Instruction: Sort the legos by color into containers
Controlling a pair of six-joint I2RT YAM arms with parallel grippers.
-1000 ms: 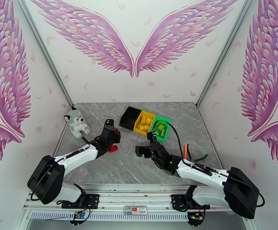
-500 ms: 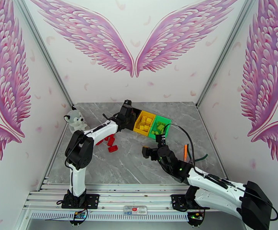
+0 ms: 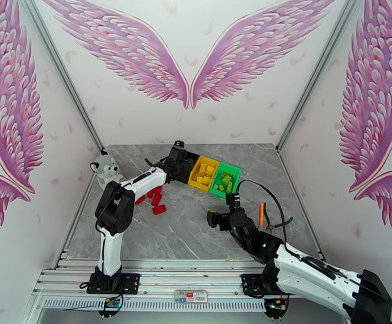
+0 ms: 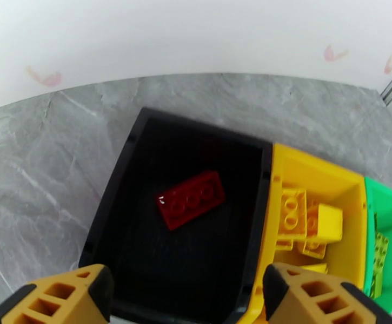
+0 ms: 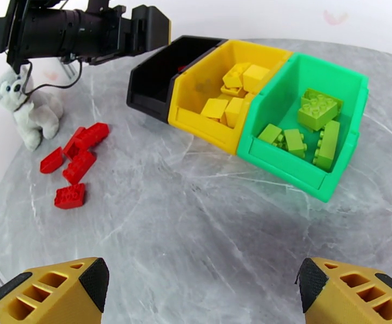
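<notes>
Since a second ago the left arm has swung from the loose reds to the far edge of the table (image 5: 196, 222), and its jaws have parted. One red brick (image 4: 190, 200) now lies flat on the floor of the black bin (image 4: 120, 174), studs down, touching no wall. The left gripper (image 4: 187, 290) hangs just above that bin with its fingers wide apart and nothing between them; it looks to be there because it has just let the brick go. Black serves for red, since no bin is red.

The yellow bin (image 5: 206, 125) and green bin (image 5: 282, 163) adjoin it in a row near the middle of the far edge, each holding its own colour. That leaves only reds to move, by my reading.

The right gripper (image 5: 202, 282) hovers over bare table nearer the near edge, jaws fully apart and empty, likely kept clear of the left arm's reach.

Counted: three bins; one red in the black; about five loose reds (image 5: 79, 166) clustered toward the left edge; some six yellows, though they overlap; about five greens, two perhaps stacked. One plush dog (image 5: 31, 112) sits by the far-left corner, and one pair of pliers (image 3: 261, 213) lies toward the right edge.
</notes>
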